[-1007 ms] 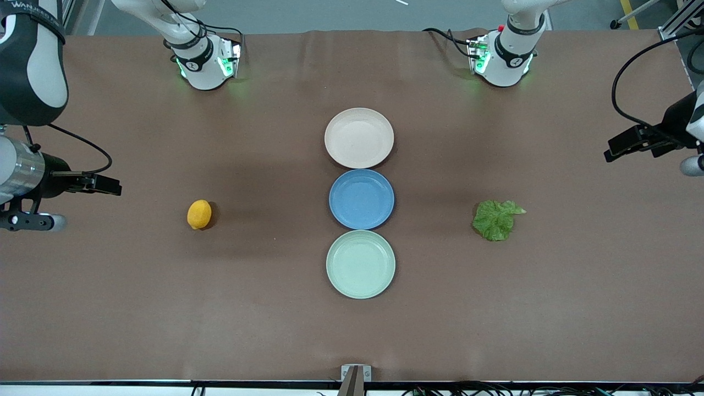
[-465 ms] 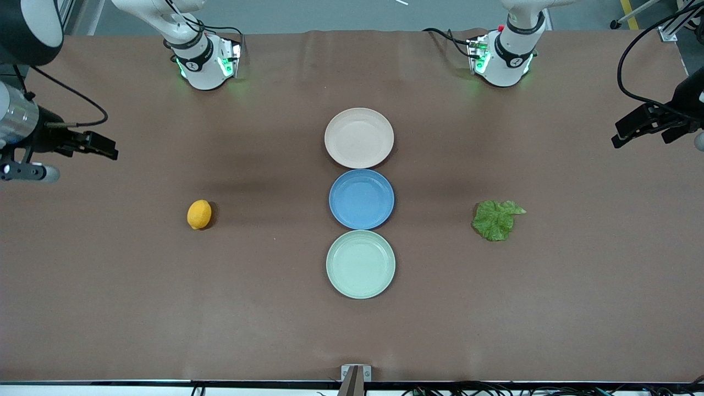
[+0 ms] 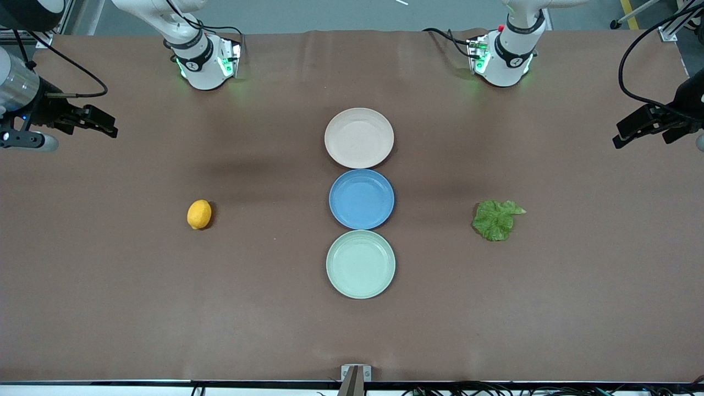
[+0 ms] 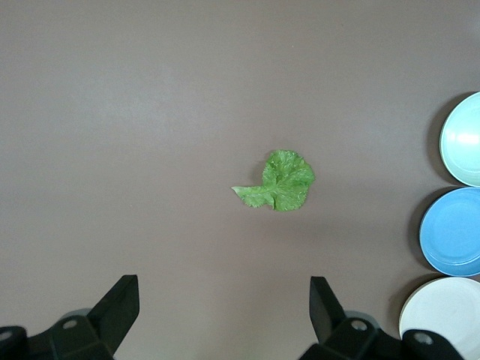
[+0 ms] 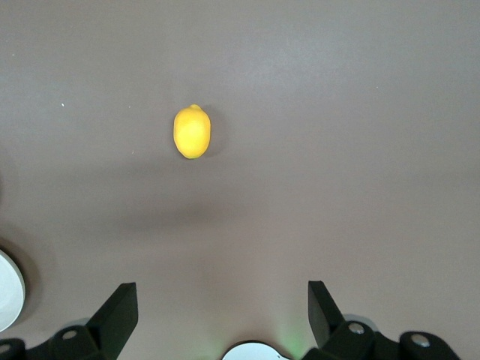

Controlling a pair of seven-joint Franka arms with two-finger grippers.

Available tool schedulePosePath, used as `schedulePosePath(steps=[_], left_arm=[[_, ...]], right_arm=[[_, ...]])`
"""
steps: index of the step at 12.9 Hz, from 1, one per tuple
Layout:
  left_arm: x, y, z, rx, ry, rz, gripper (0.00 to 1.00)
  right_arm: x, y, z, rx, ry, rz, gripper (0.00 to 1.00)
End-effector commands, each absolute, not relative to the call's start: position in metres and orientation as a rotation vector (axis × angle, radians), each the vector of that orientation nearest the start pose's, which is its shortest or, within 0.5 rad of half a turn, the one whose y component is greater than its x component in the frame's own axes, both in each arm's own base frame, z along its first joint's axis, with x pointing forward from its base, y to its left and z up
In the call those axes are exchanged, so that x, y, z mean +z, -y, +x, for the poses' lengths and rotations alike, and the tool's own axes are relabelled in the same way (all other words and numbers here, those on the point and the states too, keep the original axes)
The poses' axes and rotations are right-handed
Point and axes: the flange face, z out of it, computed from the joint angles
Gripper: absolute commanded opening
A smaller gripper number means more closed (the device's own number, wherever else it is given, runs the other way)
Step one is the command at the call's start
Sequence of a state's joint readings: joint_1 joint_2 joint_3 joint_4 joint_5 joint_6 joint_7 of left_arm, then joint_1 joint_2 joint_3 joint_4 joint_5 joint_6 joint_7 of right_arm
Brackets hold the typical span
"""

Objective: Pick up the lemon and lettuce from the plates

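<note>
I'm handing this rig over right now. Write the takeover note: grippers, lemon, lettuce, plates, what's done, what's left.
Left gripper: open, empty, high over the table's left-arm end.
Right gripper: open, empty, high over the right-arm end.
Lemon: on the bare table toward the right arm's end.
Lettuce: on the bare table toward the left arm's end.
Beige-pink plate, blue plate and mint green plate: all empty, in a row mid-table.
Done: both items are off the plates.
Left: apparently nothing.

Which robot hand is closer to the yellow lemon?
The right gripper. It hangs open above the right arm's end of the table, on the lemon's side. The left gripper hangs open above the table's left-arm end.
</note>
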State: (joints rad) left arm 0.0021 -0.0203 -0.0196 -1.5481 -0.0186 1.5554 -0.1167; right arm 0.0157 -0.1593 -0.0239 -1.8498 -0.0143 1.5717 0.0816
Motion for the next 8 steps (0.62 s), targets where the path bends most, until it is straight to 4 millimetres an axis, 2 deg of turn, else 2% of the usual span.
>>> schedulePosePath(steps=[1, 8], left_arm=[[0.647, 0.011, 0.544, -0.032, 0.154, -3.153, 1.0], [0.652, 0.006, 0.543, -0.05, 0.152, -3.153, 1.0]], right_arm=[[0.579, 0.014, 0.484, 0.154, -0.149, -3.145, 1.0], [0.593, 0.001, 0.475, 0.106, -0.108, -3.149, 1.0]])
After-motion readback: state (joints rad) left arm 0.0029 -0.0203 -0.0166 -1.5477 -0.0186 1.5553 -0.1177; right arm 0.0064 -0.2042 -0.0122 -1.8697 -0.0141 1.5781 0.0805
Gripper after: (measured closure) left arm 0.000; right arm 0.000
